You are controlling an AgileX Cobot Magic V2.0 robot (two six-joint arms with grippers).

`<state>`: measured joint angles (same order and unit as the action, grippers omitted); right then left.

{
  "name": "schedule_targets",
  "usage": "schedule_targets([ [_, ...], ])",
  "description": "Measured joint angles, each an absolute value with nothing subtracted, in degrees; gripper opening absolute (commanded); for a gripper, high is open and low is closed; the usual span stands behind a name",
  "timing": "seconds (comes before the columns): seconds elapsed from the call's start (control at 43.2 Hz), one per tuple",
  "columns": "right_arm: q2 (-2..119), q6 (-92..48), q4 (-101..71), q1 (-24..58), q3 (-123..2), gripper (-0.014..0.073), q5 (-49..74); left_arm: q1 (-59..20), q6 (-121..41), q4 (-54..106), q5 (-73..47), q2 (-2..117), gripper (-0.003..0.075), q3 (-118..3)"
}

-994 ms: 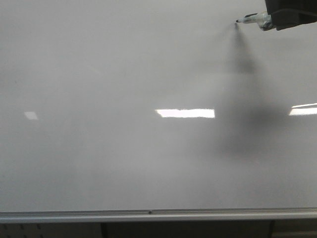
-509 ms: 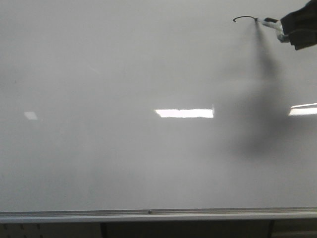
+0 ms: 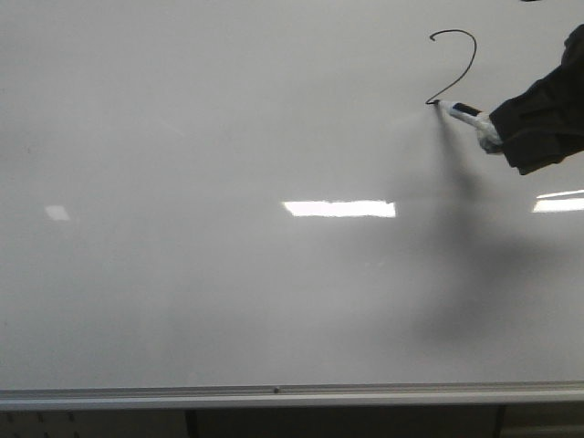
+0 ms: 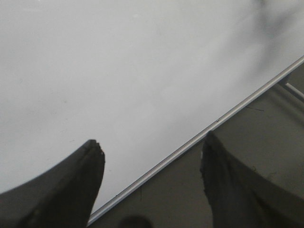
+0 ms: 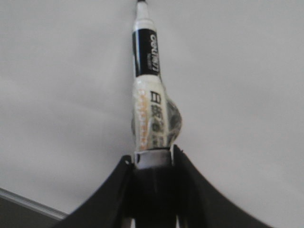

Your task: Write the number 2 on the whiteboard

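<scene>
Right gripper (image 5: 152,164): clamping the marker (image 3: 467,113), tip pressing the whiteboard (image 3: 228,274) to ink.
2 (image 3: 453,66): upper right of board; curl and diagonal drawn, base missing.
Left gripper (image 4: 152,183): gaping, holding nothing.

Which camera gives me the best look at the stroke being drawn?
The front view: the number 2 shows its curled top and diagonal, base stroke not yet drawn. The right wrist view shows only the marker against the whiteboard; the left wrist view shows bare board, no ink.

Bright rectangular light reflections (image 3: 339,208) gleam in soft, dim lighting, with dark furniture framing (image 3: 347,423) below.
</scene>
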<state>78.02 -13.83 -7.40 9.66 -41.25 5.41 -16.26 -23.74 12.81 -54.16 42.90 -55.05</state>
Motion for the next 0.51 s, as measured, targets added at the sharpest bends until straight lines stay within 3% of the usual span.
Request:
schedule_targets([
  [0.162, 78.0, -13.8, -7.4, 4.9, -41.4, 0.0097, 7.1, -16.3, -23.7, 12.8, -54.2, 42.9, 0.0428, -55.1],
  [0.324, 75.6, -13.8, -7.5, 6.3, -43.9, 0.0097, 12.8, -16.3, -23.7, 12.8, -54.2, 42.9, 0.0428, -55.1],
  [0.509, 68.8, -14.9, -7.7, 13.1, -50.8, 0.0097, 32.4, -16.3, -26.3, 13.4, -54.8, 43.9, 0.0428, -55.3],
])
